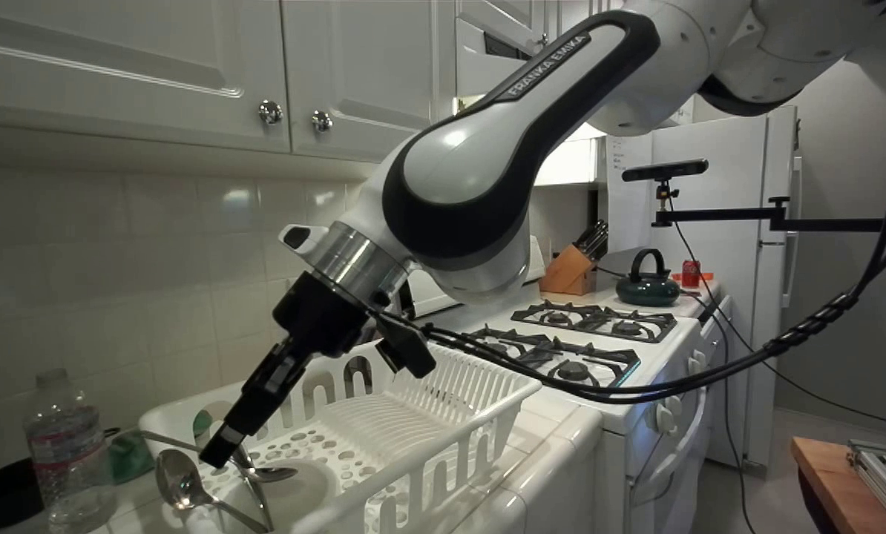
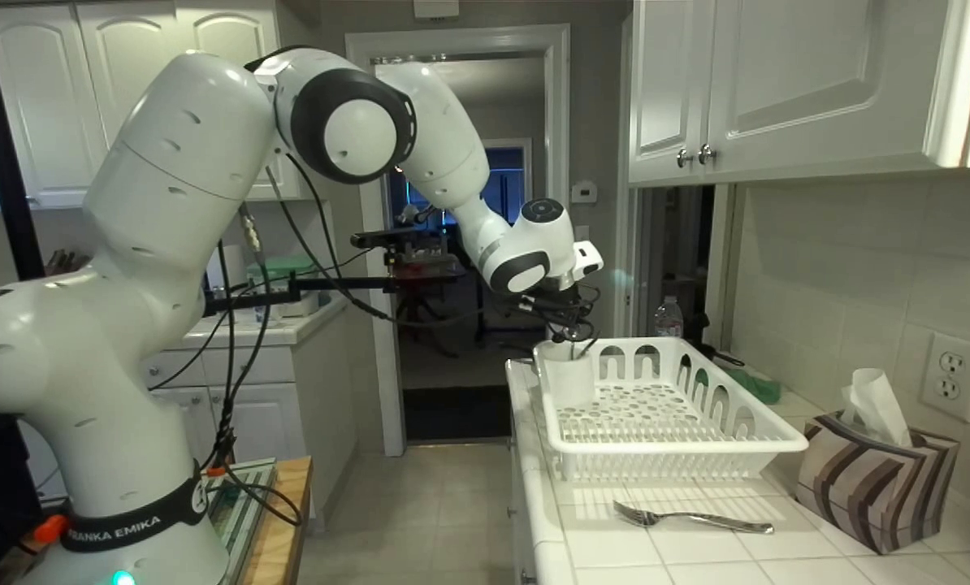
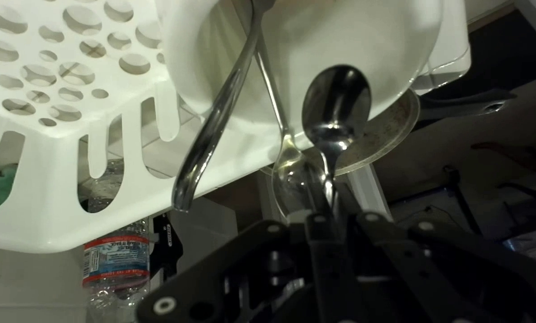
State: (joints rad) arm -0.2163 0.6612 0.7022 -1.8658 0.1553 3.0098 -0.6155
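The gripper (image 3: 332, 204) pinches a mirror-bright, oval-bowled spoon (image 3: 336, 98) by its half-hidden handle, over the white cup (image 2: 570, 382), far left in the dish rack (image 2: 680, 447) in an exterior view. Two more lean in that cup: a second spoon (image 3: 295, 177), bowl up, and a utensil (image 3: 209, 134) whose head I can't see.

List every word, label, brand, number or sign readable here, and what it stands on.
"FRANKA EMIKA": black stripe on the white robot arm.
"FRANKA EMIKA", F partly hidden: black band around the arm's white base.
Too small or blurred: red-and-blue label on clear plastic bottle; red cylindrical can; writing beside white refrigerator.
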